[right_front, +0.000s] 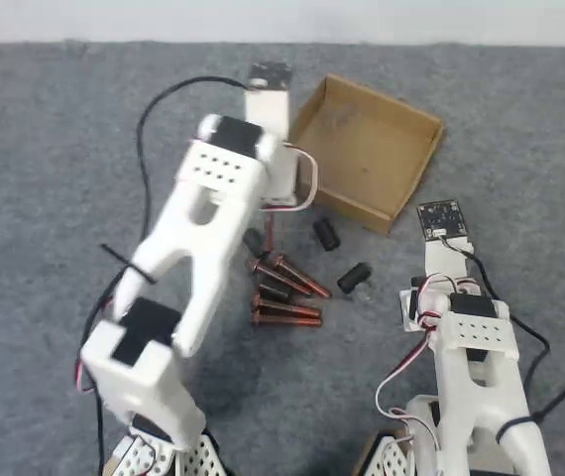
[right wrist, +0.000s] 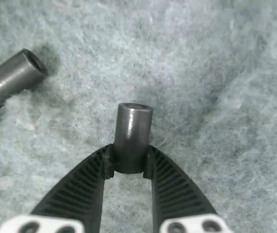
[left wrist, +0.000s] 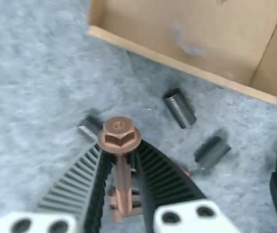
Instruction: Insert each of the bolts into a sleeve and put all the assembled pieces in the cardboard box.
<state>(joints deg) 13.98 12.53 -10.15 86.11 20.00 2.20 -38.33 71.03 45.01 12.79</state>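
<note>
In the high view, an open-topped brown cardboard box (right_front: 372,149) is seen at the far side on the grey carpet (right_front: 55,149). Its near edge is just beyond a short dark metal sleeve (right_front: 325,234), and a second sleeve (right_front: 354,277) lies nearer. A heap of copper-coloured hex-head bolts (right_front: 284,295) is found between the two white arms, with open carpet left and right of it.

In the left wrist view, the left gripper (left wrist: 120,158) is clamped on one copper bolt (left wrist: 120,137) just under its head, and a loose sleeve (left wrist: 179,108) lies between it and the box wall (left wrist: 177,65).

In the right wrist view, the right gripper (right wrist: 129,162) is closed around a dark sleeve (right wrist: 132,128) with bare carpet around it, and another sleeve (right wrist: 9,80) lies well apart
</note>
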